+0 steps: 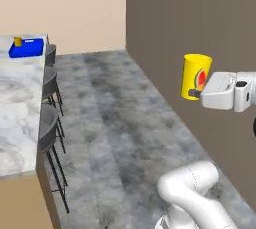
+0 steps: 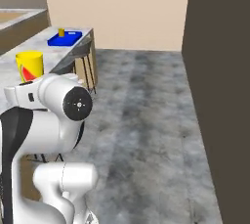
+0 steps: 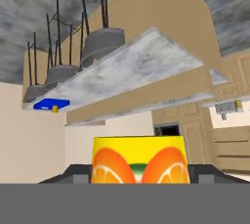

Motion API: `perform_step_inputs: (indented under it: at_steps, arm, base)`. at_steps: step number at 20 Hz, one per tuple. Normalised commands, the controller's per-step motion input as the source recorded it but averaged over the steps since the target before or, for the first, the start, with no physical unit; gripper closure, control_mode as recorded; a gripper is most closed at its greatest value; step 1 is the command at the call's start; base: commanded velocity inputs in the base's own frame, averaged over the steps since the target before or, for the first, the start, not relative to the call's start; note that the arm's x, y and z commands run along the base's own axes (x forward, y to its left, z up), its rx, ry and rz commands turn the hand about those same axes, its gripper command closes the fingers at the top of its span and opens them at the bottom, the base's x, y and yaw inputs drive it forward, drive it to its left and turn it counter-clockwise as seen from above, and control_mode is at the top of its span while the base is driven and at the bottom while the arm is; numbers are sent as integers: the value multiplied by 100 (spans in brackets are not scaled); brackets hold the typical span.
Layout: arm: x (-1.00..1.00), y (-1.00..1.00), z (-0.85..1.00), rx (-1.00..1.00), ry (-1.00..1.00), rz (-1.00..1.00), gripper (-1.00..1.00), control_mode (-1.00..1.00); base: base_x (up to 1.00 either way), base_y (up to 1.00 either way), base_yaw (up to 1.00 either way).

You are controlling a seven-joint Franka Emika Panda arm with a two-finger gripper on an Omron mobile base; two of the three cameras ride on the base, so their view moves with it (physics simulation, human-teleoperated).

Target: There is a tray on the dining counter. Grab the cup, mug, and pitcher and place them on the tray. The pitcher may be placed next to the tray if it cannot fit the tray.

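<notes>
Cup (image 1: 196, 76) held off the floor in the gripper (image 1: 194, 93), upright, jaws clamped on its lower part; it hangs in mid-air beside the dark wall (image 1: 200, 23), well apart from the counter (image 1: 17, 103). Hand view: cup (image 3: 140, 161) between the fingers, seen upside down. Tray (image 1: 26, 48) sits at the counter's far end, mug (image 1: 18, 41) standing on it. Stools (image 1: 48, 118) line the counter's edge. Grey floor (image 1: 120, 123) between.

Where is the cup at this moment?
The cup is held in the gripper, up in the air over the floor at the right of the left base view, far from the blue tray on the dining counter.
</notes>
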Motion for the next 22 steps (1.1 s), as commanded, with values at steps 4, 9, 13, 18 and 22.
perform_step_inputs:
  at_steps: [4,9,13,18,22]
  arm:
    - [0,0,0,0,0,0,100,100]
    - [0,0,0,0,0,0,100,100]
    - [0,0,0,0,0,0,100,100]
    - [0,0,0,0,0,0,100,100]
    - [0,0,0,0,0,0,100,100]
  base:
    - [88,-73,52]
    - [90,-76,50]
    - [91,-79,49]
    - [86,-79,49]
    - [89,-86,47]
